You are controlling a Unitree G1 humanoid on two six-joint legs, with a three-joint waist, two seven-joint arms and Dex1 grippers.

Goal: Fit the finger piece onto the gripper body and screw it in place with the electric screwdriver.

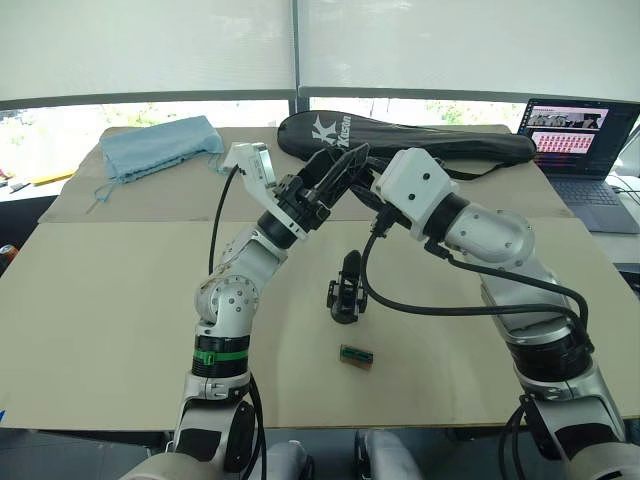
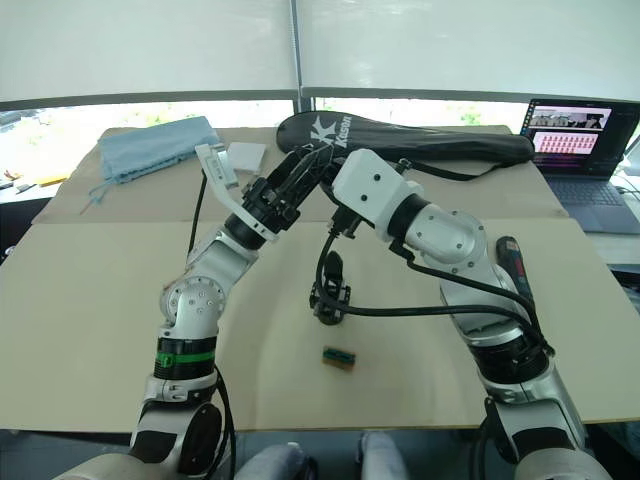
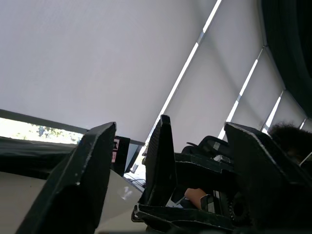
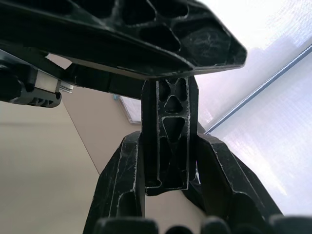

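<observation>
Both arms are raised over the middle of the bench point(image 1: 120, 330), their tips meeting in the air in front of the long black racket bag point(image 1: 440, 140). The right gripper point(image 4: 165, 161) has its two fingers point(image 4: 122, 180) closed on the finger piece point(image 4: 165, 141), which stands upright between them with its ribbed cut-outs showing. The left gripper point(image 1: 335, 175) has its fingers spread apart, and the black piece rises in the gap between them in the left wrist view; one left finger lies across, close above the top of the piece, as the right wrist view shows, though whether they touch I cannot tell.

The gripper body point(image 1: 346, 290) stands on the bench below the two arms, apart from both, with its pointed finger sticking up. A small green and dark part point(image 1: 356, 356) lies on the bench just nearer the robot. The electric screwdriver point(image 2: 512, 262) lies on the bench on the right, partly hidden behind the right arm. A folded blue cloth point(image 1: 160, 145) sits at the far left and a laptop point(image 1: 580, 150) stands open at the far right
</observation>
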